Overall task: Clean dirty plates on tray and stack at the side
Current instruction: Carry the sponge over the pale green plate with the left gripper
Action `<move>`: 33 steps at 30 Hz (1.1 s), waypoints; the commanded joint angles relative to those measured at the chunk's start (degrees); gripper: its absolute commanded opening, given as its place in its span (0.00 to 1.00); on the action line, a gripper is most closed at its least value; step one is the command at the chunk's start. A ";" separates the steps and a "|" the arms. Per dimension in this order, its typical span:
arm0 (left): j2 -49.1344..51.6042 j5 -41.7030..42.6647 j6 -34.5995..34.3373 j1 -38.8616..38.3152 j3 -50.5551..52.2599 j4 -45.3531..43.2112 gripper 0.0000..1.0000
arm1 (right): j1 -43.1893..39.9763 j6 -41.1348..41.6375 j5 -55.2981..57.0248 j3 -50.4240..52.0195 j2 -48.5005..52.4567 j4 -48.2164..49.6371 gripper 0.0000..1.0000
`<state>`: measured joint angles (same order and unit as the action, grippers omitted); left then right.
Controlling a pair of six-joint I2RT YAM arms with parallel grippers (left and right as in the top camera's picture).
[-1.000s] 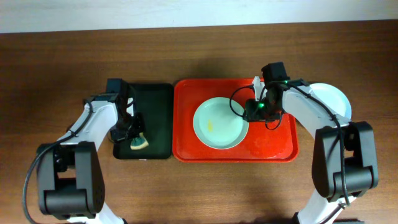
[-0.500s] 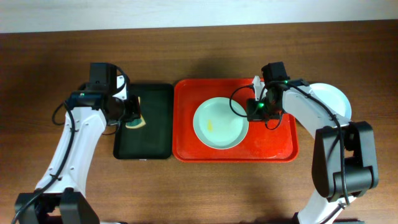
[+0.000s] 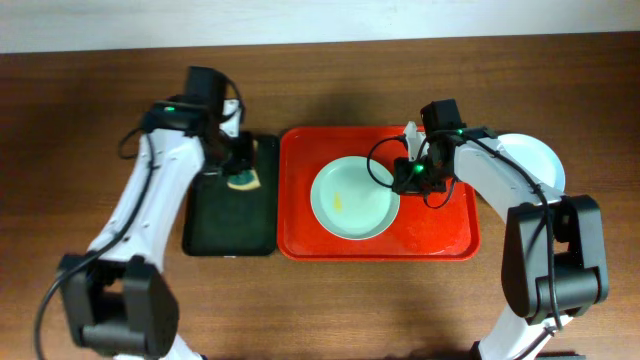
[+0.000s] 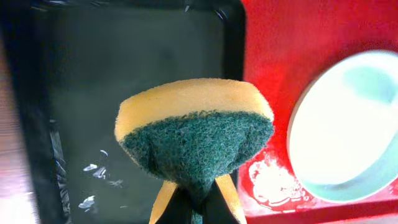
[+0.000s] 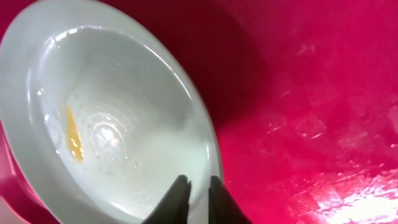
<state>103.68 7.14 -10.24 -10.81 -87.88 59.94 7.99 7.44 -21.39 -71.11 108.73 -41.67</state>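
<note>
Here the left gripper (image 4: 194, 208) is clamped on the middle of a yellow foam sponge with a green scouring face (image 4: 196, 134). The sponge is squeezed to a wedge, and its green side faces the wrist camera. It hangs over the narrow black rectangular tray (image 4: 124, 62), near the edge that lies beside the bright red rectangular plastic tray (image 3: 440, 235).

The right gripper (image 5: 199, 193) has its fingers nearly together across the rim of the pale mint round shallow plate (image 5: 112, 124), and it looks to be pinching that rim. The plate lies near the middle of the red tray, with a yellow smear (image 5: 73, 134) in its well. A white round plate (image 3: 535, 160) rests on the wooden table (image 3: 55, 322) just past the red tray's right edge, partly under the right arm.

The step appears to be bringing the sponge across to scrub. The sponge should travel high enough to clear both raised rims. Once over the plate, it should turn so the green face meets the smear flat. Short strokes, kept away from the right fingers, would suit. The red tray glistens as if wet, so the rim hold needs to be firm or the plate may skate.
</note>
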 commanded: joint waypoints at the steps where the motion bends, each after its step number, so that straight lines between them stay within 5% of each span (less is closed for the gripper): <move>1: 3.28 3.23 0.48 -2.91 -0.68 -0.76 0.00 | 0.33 0.57 -1.38 0.46 0.46 0.26 0.24; 5: 5.62 10.51 -0.70 -5.95 -0.68 -4.96 0.00 | 0.33 0.57 -1.36 0.46 0.46 0.61 0.25; 21: 10.25 10.03 -6.91 -14.64 -0.68 -10.25 0.00 | 0.31 0.57 -1.09 2.71 0.52 0.63 0.29; 24: 11.61 10.05 -6.91 -15.69 -0.68 -10.67 0.00 | 0.33 0.59 -1.11 2.71 0.52 0.61 0.06; 28: 12.37 10.10 -7.10 -15.93 -0.68 -11.08 0.00 | 0.33 3.61 -1.14 2.71 0.52 0.52 0.04; 29: 12.37 10.08 -7.10 -15.93 -0.68 -11.08 0.00 | 0.33 3.58 -1.14 2.71 0.52 0.55 0.08; 31: 12.37 10.10 -7.15 -15.93 -0.68 -11.08 0.00 | 0.33 3.56 -0.79 2.71 0.55 0.74 0.32; 33: 12.46 10.08 -8.44 -15.93 -0.68 -11.10 0.00 | 0.35 3.58 0.59 3.23 0.63 2.08 0.37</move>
<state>115.74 16.14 -16.97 -26.83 -87.88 48.97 7.99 10.39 -22.11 -68.90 108.73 -40.88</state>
